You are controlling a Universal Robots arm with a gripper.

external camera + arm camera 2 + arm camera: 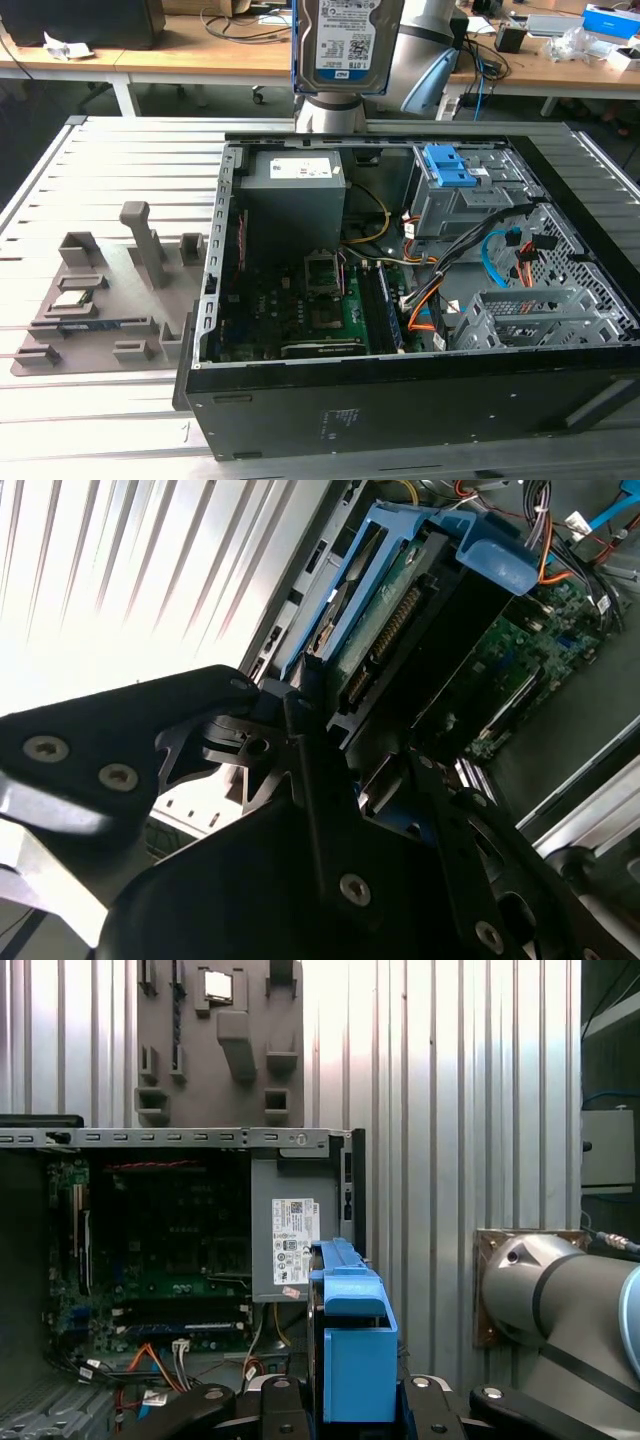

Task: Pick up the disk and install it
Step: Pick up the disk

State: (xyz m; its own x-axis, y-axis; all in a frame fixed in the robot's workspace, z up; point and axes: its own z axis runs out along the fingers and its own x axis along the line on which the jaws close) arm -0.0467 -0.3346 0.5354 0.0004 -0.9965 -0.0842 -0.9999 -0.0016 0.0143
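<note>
The disk point(346, 42) hangs high above the far edge of the open computer case point(400, 400), upright, with its blue-and-white label facing the exterior view and a blue carrier around it. My gripper point(355, 1412) is shut on the disk, one black finger point(285, 1410) on each side of the blue carrier point(352, 1335). In the second wrist view the disk's green circuit-board underside point(395, 615) shows beyond the gripper point(350, 730). The grey drive cage with two blue latches point(452, 185) sits inside the case toward the exterior view's right, below the disk and to its right.
The grey power-supply box point(293, 195) lies almost straight under the disk. Motherboard point(335, 310), loose orange and blue cables point(500, 260) and an empty metal bay point(535, 320) fill the case. A grey fixture plate point(110, 300) lies left of the case on the slatted table.
</note>
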